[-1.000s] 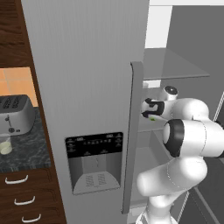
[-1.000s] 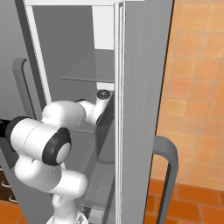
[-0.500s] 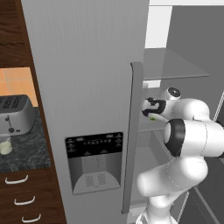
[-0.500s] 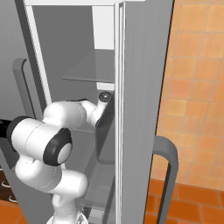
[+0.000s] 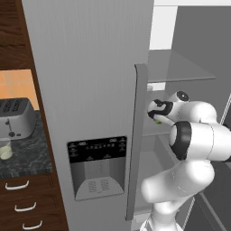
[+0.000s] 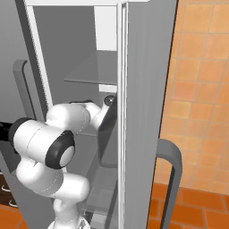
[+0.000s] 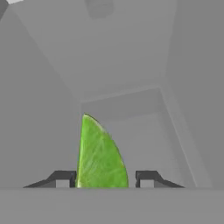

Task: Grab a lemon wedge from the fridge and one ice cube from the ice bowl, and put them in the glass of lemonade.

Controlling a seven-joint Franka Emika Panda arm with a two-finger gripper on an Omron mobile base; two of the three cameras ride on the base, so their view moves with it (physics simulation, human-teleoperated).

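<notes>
While the white arm reaches deep into the open fridge (image 5: pixel 90 67), the gripper (image 7: pixel 104 178) sits at the lemon wedge (image 7: pixel 100 155) on an inner shelf. In the hand view the wedge stands upright between the two dark fingertips (image 7: pixel 61 178) — its green face fills the gap from the left tip almost to the right one, with a narrow grey strip showing at about 3 o'clock of the wedge. The left tip looks to be touching it; whether the right tip presses it too, I cannot tell, so a firm grasp is not certain.

From the left base view the hand is at about 10 to 11 o'clock of the arm's big elbow joint, just behind the long vertical door handle (image 5: pixel 135 140), and a spot of yellow-green (image 5: pixel 158 120) shows under the dark wrist. A glass shelf (image 5: pixel 180 67) lies above the hand, at roughly 12 o'clock.

Far to the 9 o'clock side of that view, on the dark counter (image 5: pixel 27 153), the glass of lemonade (image 5: pixel 5 148) stands just in front of the toaster (image 5: pixel 16 118) — well apart from the fridge interior. The black dispenser panel (image 5: pixel 97 167) sits low on the closed door.
</notes>
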